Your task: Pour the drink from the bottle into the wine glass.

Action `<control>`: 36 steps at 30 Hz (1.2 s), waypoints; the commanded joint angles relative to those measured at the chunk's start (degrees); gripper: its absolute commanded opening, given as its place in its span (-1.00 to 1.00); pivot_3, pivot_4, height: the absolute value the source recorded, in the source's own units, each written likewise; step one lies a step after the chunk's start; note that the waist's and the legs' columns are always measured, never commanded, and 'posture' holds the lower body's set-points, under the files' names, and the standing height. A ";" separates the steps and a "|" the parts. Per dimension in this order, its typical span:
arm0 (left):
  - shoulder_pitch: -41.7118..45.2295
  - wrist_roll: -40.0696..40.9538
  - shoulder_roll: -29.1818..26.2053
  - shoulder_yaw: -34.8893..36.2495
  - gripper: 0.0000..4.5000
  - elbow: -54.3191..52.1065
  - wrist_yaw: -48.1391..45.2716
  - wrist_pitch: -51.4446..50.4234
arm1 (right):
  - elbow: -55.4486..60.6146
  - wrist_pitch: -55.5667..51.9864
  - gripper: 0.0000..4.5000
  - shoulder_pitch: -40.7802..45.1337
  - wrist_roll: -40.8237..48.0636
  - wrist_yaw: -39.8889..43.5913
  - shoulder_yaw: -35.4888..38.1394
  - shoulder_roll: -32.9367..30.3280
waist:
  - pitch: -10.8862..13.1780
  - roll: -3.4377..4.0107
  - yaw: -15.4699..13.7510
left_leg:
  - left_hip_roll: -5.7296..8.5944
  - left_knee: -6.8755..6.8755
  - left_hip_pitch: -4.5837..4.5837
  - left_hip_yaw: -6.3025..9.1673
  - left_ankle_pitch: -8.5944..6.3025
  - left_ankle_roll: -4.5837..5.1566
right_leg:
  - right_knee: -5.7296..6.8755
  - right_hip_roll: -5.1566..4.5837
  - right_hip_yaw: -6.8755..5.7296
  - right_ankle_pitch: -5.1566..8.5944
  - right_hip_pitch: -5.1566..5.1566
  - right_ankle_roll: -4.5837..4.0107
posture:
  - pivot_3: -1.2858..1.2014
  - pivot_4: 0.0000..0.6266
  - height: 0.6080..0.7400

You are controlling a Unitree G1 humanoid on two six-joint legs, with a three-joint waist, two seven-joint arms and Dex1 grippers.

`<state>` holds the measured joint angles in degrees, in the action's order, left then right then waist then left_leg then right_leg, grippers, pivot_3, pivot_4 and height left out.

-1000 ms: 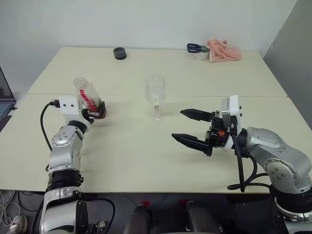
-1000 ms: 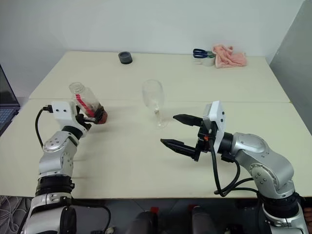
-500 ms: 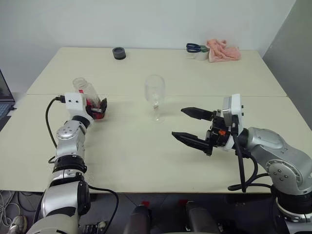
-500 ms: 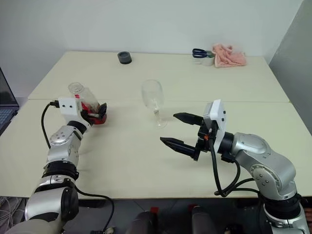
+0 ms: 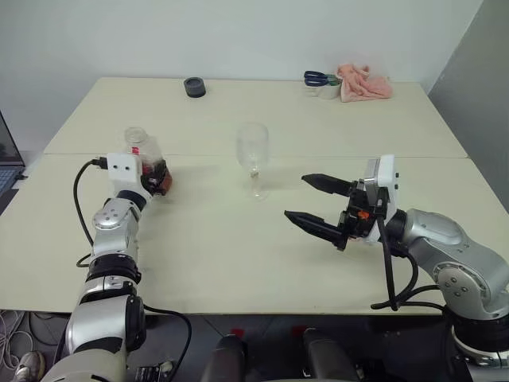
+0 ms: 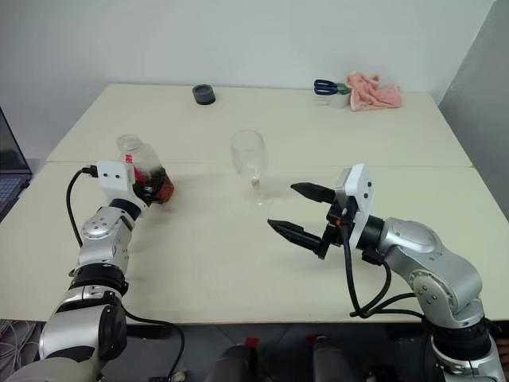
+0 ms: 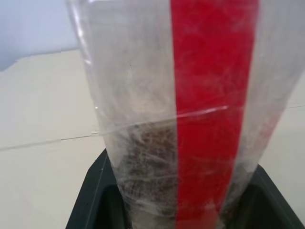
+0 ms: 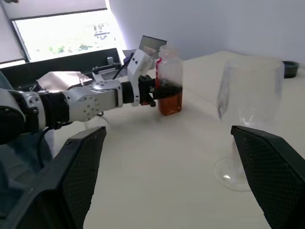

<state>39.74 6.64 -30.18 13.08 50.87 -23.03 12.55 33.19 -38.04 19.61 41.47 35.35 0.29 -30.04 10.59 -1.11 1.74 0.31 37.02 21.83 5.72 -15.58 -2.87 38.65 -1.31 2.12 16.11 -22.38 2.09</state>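
Presently the left gripper [image 6: 153, 185], fingers pinching the uncapped bottle [image 6: 144, 169] low on the tabletop [image 6: 207, 247], must carry it to the empty wine glass [image 6: 250, 163]; right gripper [image 6: 302, 211] spread idle; a tilt risks spilling the drink [image 8: 170, 101].

The left gripper [image 5: 157, 177] holds the bottle [image 5: 147, 161] upright on the table [image 5: 207, 247]. The glass [image 5: 253, 157] stands near the middle. The right gripper [image 5: 312, 200] is open, near the glass but not touching it.
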 commanded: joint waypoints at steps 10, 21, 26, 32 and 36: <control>19.13 -12.31 -2.12 -12.60 -0.22 1.11 -3.30 3.68 | -7.96 14.35 1.00 2.93 -12.71 -2.26 -1.00 5.69 | 0.10 -0.18 0.02 | 0.05 0.01 0.09 -0.07 0.03 -0.05 | 0.11 0.01 0.04 0.00 -0.15 0.00 | 0.03 -0.52 1.00; 30.74 -19.24 -1.84 -20.32 -0.22 8.09 -7.76 11.62 | -13.67 17.45 1.00 5.81 -17.14 -1.50 -1.74 6.79 | 0.10 -0.18 0.33 | 0.05 0.08 0.99 -0.26 0.26 -0.39 | 0.35 0.04 0.21 -0.02 -1.19 -0.03 | 0.03 -0.52 1.00; 33.71 -21.85 -1.83 -22.68 -0.22 11.01 -9.02 15.06 | -14.29 17.48 1.00 6.59 -17.54 -1.77 -1.51 7.47 | 0.11 -0.18 0.30 | 0.07 0.08 1.02 -0.27 0.25 -0.36 | 0.33 0.02 0.22 -0.02 -1.19 -0.03 | 0.03 -0.52 1.00; 35.93 -24.39 -2.05 -24.40 -0.22 13.40 -9.11 17.65 | -13.74 16.49 1.00 7.70 -17.25 -2.40 -1.42 8.24 | 0.11 -0.18 0.28 | 0.06 0.10 1.02 -0.24 0.23 -0.32 | 0.36 0.04 0.19 -0.02 -1.19 -0.03 | 0.03 -0.52 1.00; 36.71 -25.93 -2.65 -25.13 -0.22 13.97 -9.06 19.15 | -12.88 15.82 1.00 8.20 -16.24 -2.36 -1.20 8.56 | 0.11 -0.18 0.28 | 0.06 0.14 1.02 -0.25 0.23 -0.31 | 0.37 0.03 0.20 -0.02 -1.19 -0.03 | 0.03 -0.52 1.00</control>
<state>73.82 -18.90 -31.34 -12.11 65.83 -32.59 29.86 17.77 -22.16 26.45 24.04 33.26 -2.29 -21.76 10.70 -1.29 2.02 0.38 37.16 22.85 5.47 -15.35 -3.19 39.03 -1.28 2.32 16.09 -23.57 2.06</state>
